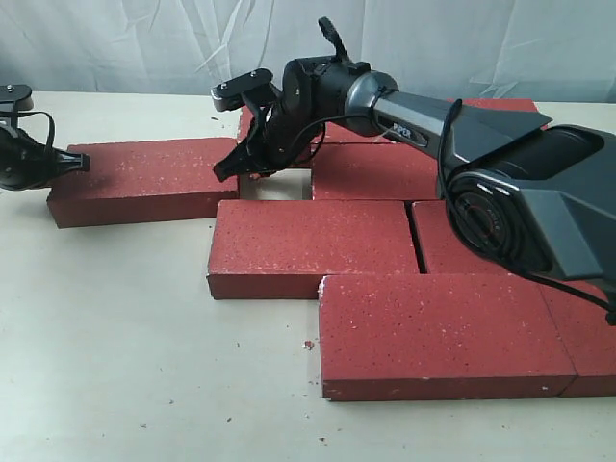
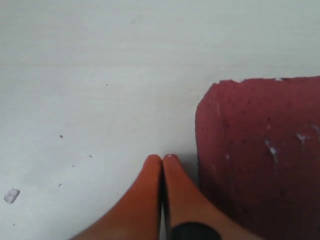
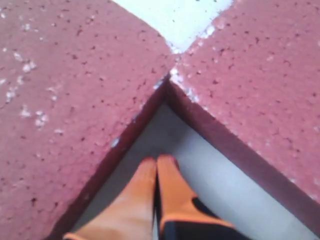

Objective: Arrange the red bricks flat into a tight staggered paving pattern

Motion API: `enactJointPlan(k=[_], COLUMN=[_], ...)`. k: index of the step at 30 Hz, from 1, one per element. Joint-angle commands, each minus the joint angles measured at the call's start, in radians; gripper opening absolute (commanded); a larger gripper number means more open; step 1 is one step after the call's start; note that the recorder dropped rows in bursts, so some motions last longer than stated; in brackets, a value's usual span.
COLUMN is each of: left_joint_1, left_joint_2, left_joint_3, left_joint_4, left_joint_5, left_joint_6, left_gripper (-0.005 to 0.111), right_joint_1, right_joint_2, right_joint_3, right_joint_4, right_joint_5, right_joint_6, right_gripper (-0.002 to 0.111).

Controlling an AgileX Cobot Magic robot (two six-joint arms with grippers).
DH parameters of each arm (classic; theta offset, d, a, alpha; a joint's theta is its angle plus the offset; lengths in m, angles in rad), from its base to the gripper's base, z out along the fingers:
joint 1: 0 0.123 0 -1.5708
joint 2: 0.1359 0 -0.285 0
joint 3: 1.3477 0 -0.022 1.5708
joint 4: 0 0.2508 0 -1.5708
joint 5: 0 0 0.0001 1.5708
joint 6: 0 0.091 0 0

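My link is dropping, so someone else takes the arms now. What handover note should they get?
Left gripper: jaws shut, empty, at the outer end of the leftmost brick.
Right gripper: jaws shut, empty, tip in the gap between that brick and its row neighbour.
Done: middle brick and front brick lie flat, staggered.
Left: probably slide the leftmost brick in to close the gap.

A pale cream tabletop [image 1: 144, 366] is stretching across the scene, with a crinkled white sheet [image 1: 144, 43] hanging as a backdrop behind it. A small reddish crumb [image 1: 308, 343] is lying on the bare surface. Seen from the left wrist, a whitish chip [image 2: 11, 195] is sitting near scattered dark specks [image 2: 61, 136].
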Motion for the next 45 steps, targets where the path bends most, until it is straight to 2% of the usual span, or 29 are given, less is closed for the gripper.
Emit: enactJointPlan(k=[1,11,33,38,41,45], left_joint_1=[0.005,0.005,0.005,0.005,0.005,0.0], left_joint_2=[0.0,-0.002,-0.009,-0.009,-0.009,-0.009], left_joint_3=[-0.003,-0.003,-0.003,-0.003,-0.003,-0.003], left_joint_4=[-0.001,-0.001,0.004,0.006,0.006,-0.01], left_joint_5=[-0.001,-0.001,0.016,0.004,-0.019,-0.021], left_joint_6=[0.001,0.001,0.001,0.001,0.001,0.001], left_gripper=[0.0,0.0,0.0,0.0,0.0,0.0], right_joint_1=[0.011,0.046,0.046,0.044,0.044,0.044], right_joint_2=[-0.005,-0.047,-0.065,-0.069,-0.075,-0.077], right_joint_3=[-0.008,-0.008,-0.006,-0.009,-0.009,-0.009], right_joint_4=[0.031,-0.001,-0.068,-0.208,-0.313,-0.322], right_joint_5=[-0.014,0.039,0.18,0.161,0.163,0.163], right_joint_6=[-0.038,-0.052,-0.067,-0.047,0.061,0.069], right_gripper=[-0.001,-0.001,-0.001,-0.001,-0.001,-0.001])
